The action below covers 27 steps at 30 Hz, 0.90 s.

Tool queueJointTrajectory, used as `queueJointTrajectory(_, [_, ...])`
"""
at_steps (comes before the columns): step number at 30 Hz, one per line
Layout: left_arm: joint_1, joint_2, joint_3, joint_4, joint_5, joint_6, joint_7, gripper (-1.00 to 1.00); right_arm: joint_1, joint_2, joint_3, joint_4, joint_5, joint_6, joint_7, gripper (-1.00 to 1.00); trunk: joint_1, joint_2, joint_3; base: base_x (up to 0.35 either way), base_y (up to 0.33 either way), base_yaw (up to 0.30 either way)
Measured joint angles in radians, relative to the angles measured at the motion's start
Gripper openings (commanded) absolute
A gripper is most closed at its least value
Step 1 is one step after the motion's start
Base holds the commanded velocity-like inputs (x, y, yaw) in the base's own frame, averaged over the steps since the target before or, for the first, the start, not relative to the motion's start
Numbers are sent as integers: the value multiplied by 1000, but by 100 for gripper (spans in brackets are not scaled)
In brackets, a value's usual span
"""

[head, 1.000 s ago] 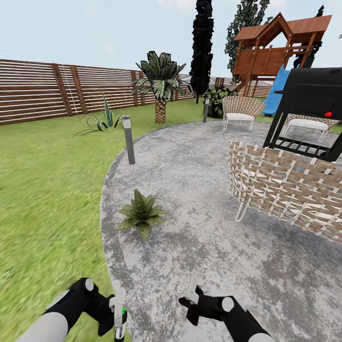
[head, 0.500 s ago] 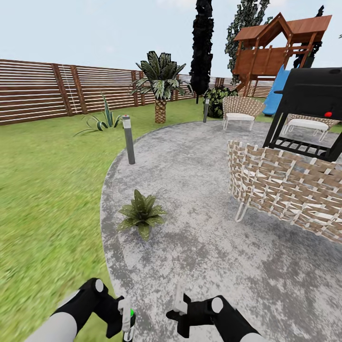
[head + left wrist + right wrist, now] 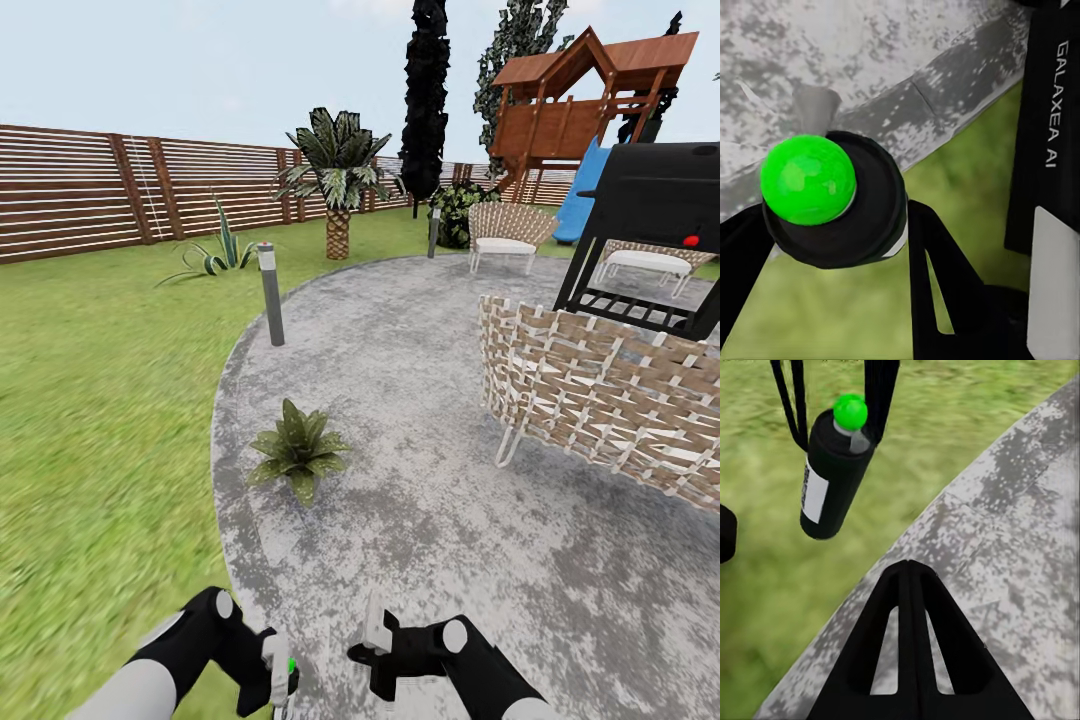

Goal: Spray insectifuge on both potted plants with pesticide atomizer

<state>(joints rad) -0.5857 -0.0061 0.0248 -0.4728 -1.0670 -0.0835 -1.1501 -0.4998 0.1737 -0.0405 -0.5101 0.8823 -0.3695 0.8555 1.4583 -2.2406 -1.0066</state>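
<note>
One potted plant (image 3: 298, 448), a low rosette of pointed green leaves, sits on the grey gravel patio (image 3: 420, 380) near its left edge, ahead of both arms. The second potted plant is out of view. My left gripper (image 3: 281, 682) is shut on the pesticide atomizer (image 3: 832, 484), a dark bottle with a pale label and a green dot on its head (image 3: 808, 180). It hangs over the line where the lawn meets the patio. My right gripper (image 3: 373, 630) hovers just right of it, fingers together (image 3: 911, 577) with nothing between them.
A woven chair (image 3: 600, 400) and a black grill (image 3: 650, 230) stand at the right. A grey bollard light (image 3: 271, 295) rises at the patio's left edge. Lawn (image 3: 100, 400) spreads left toward an agave tuft (image 3: 220, 250), a palm (image 3: 340, 170) and the slatted fence (image 3: 80, 190).
My left gripper, still holding the atomizer, has shifted right and lower in the view. My right gripper has moved left toward it. The camera has stayed still.
</note>
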Motion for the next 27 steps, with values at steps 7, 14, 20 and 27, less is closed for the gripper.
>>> queueJointTrajectory(7, [0,-31,-96,0,10,4,24,-100,0,0,0,-4,-1,0,0,-100,0,0,0,0,0,0])
queueJointTrajectory(14, [0,-54,-97,1,13,7,99,-100,0,0,-1,-4,-1,0,0,-100,0,0,0,0,0,0])
queueJointTrajectory(20, [0,-90,-100,2,13,11,111,-100,0,0,0,-4,-1,0,0,-100,0,0,0,0,0,0])
queueJointTrajectory(27, [0,-103,-101,2,11,15,133,-100,0,0,-1,-4,-1,-1,0,-100,0,0,0,0,0,0])
